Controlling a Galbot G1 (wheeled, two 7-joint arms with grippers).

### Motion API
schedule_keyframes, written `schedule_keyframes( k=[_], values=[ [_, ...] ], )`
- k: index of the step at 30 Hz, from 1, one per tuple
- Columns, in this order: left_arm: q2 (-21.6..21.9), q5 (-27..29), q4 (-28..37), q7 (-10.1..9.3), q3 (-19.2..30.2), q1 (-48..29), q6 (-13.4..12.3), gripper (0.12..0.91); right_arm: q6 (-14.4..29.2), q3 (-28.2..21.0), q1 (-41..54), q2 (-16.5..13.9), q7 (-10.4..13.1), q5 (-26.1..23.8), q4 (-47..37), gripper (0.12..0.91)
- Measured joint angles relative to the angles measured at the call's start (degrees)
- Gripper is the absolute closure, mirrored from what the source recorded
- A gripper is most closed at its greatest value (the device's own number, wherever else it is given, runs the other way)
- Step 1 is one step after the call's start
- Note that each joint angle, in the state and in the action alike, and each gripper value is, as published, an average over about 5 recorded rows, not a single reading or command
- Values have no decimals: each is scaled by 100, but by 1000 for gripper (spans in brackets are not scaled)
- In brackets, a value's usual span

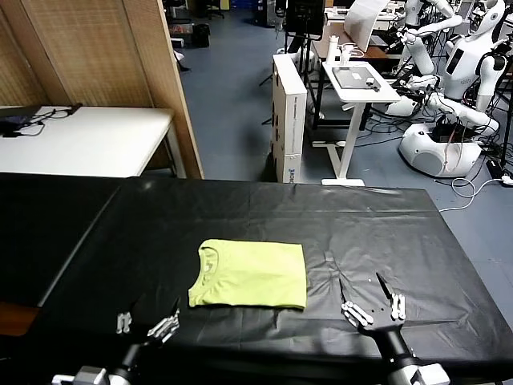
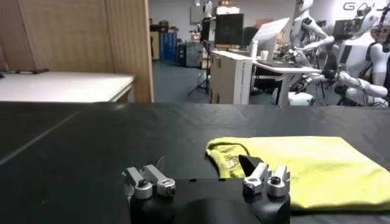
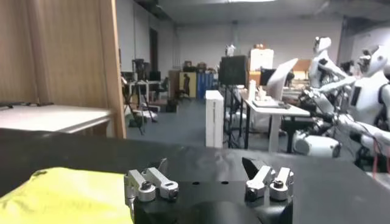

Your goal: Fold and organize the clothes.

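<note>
1. The lime-green T-shirt [image 1: 250,274] lies folded on the black table cover [image 1: 385,233], between both grippers.
2. The left gripper [image 1: 147,322] is near the table's front edge, fingers spread, holding nothing.
3. The right gripper [image 1: 373,308] is the same, spread and empty.

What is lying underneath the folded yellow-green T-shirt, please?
The T-shirt lies flat on the black table cover, which shows all around it. Whatever is directly beneath the shirt, and its folded-under layers, are covered.
</note>
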Motion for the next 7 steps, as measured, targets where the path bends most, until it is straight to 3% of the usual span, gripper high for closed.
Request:
schedule_keyframes(
  k=[7],
  values=[
    [-7, 10, 0, 26, -3, 27, 26, 123, 5, 53, -160, 34, -2, -5, -8, 118]
  ],
)
